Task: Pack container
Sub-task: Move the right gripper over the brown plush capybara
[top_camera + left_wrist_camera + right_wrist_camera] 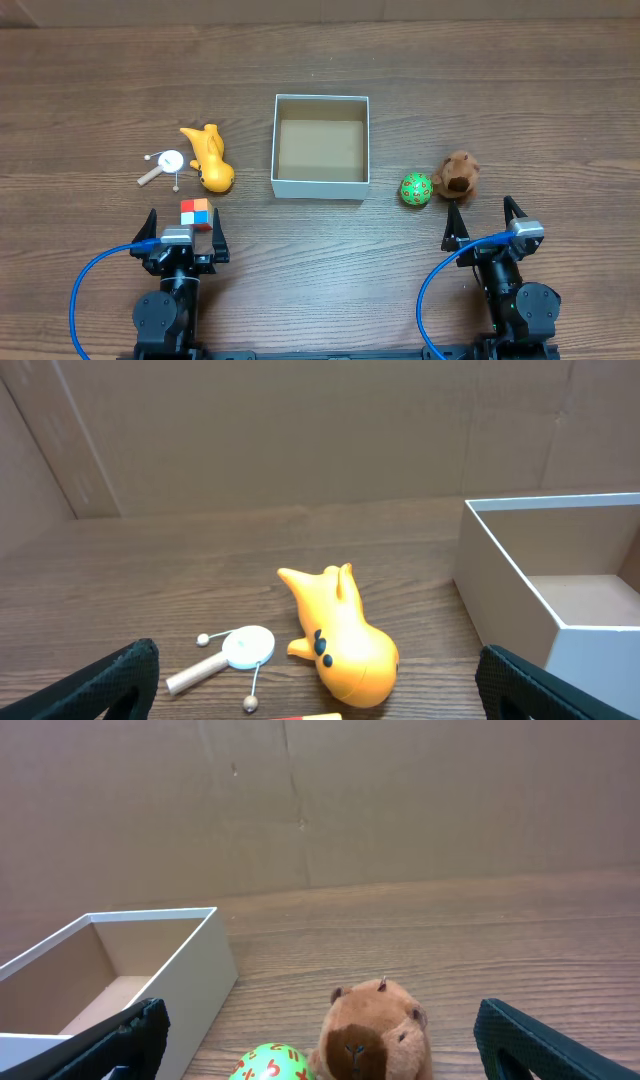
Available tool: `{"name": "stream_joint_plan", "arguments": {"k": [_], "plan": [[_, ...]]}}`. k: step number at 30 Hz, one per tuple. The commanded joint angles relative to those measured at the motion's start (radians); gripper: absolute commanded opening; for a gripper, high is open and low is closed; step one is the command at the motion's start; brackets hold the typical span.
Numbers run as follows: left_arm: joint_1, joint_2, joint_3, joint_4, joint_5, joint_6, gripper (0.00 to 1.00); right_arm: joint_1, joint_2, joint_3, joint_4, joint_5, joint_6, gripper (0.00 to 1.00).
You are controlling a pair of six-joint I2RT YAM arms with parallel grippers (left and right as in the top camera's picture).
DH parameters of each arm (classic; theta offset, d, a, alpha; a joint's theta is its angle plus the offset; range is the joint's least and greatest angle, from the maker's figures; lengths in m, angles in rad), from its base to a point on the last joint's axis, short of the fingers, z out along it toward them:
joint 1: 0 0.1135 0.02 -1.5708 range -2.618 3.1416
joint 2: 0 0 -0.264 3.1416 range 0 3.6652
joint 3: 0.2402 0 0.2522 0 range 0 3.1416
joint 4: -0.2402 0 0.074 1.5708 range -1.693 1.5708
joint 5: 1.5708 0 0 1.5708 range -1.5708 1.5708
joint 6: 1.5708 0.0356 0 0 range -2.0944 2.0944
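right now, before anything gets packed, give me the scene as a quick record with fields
container: white-walled box, brown floor, middle of the table, empty
left of container: orange toy, white rattle drum, colour cube
right of container: green ball, brown plush
left gripper: open, raised well above the table, holding nothing
right gripper: open, raised well above the table, holding nothing
packed so far: nothing

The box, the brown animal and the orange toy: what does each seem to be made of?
The box: probably cardboard with a matte finish. Its walls are thin and white, its floor bare brown.
The brown animal: plush fabric, it seems, from the fuzzy surface and soft outline.
The orange toy: likely plastic or rubber, since the skin is smooth and slightly shiny.
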Motion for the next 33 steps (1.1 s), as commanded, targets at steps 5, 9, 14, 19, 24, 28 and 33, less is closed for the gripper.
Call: {"name": "stream_joint_plan", "arguments": {"k": [5,9,14,19,24,28,33], "plan": [[-0.009,-0.006,-0.012,0.005,-0.009,-0.013,1.00,-0.005,-0.010,-0.011,0.006,0.028,0.008,1.00],[-0.008,-0.006,-0.012,0.005,-0.009,-0.013,1.00,-0.005,-0.010,-0.010,0.010,0.036,0.008,1.00],[-0.009,-0.006,-0.012,0.005,-0.009,-0.013,1.00,-0.005,-0.010,-0.010,0.067,0.035,0.024,1.00],[-0.009,-0.006,-0.012,0.005,-0.009,-0.013,1.00,-0.005,-0.008,0.038,0.017,0.037,0.047,1.00],[-0.009,-0.006,-0.012,0.005,-0.009,-0.013,1.00,-0.005,0.071,0.181,-0.142,0.130,0.045,1.00],[-0.009,-0.006,-0.012,0.005,-0.009,-0.013,1.00,-0.005,0.249,0.383,-0.230,0.175,0.045,1.00],[-0.009,-0.006,-0.012,0.005,-0.009,-0.013,1.00,-0.005,0.568,0.698,-0.410,0.182,0.042,1.00]]}}
